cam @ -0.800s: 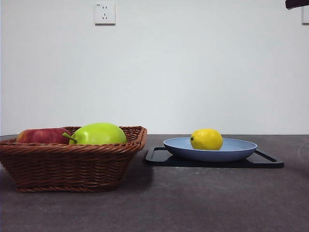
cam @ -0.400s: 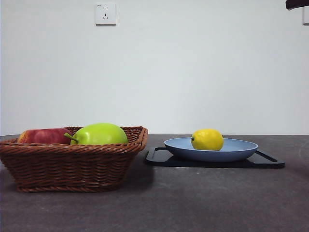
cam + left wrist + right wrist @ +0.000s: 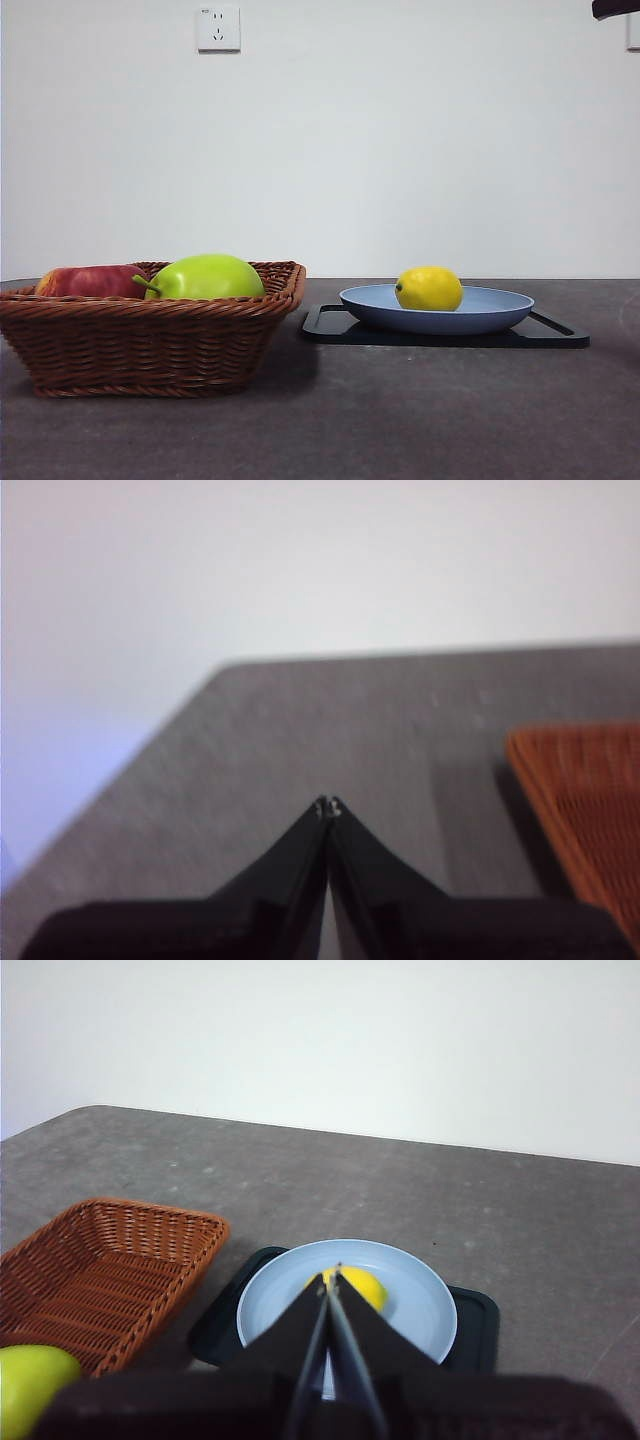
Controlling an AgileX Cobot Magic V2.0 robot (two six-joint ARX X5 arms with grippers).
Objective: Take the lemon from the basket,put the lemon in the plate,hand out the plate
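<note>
**Operator:** Nothing looks shifted since a second ago, does it?

**Spotter:** You're right: lemon, plate and basket sit where they did, and the black tip at the top corner hangs in the same spot.

**Operator:** Where's the fruit?

**Spotter:** You'll find the lemon [image 3: 429, 288] lying in the light-blue plate [image 3: 490, 310], left of its centre in the front view. That plate rests on a flat black tray [image 3: 555, 336], and the tray sits on the dark grey table [image 3: 400, 420].

**Operator:** And the basket?

**Spotter:** The basket [image 3: 140, 345] stands close by to the left, holding a yellow-green stemmed fruit [image 3: 205, 276] and a red apple [image 3: 88, 281].

**Operator:** Grippers?

**Spotter:** Your right gripper [image 3: 335, 1272] hangs short of the plate, jaws pressed together and holding nothing. Your left gripper [image 3: 328, 806] is closed and empty too, over bare table beside the basket's edge.
</note>
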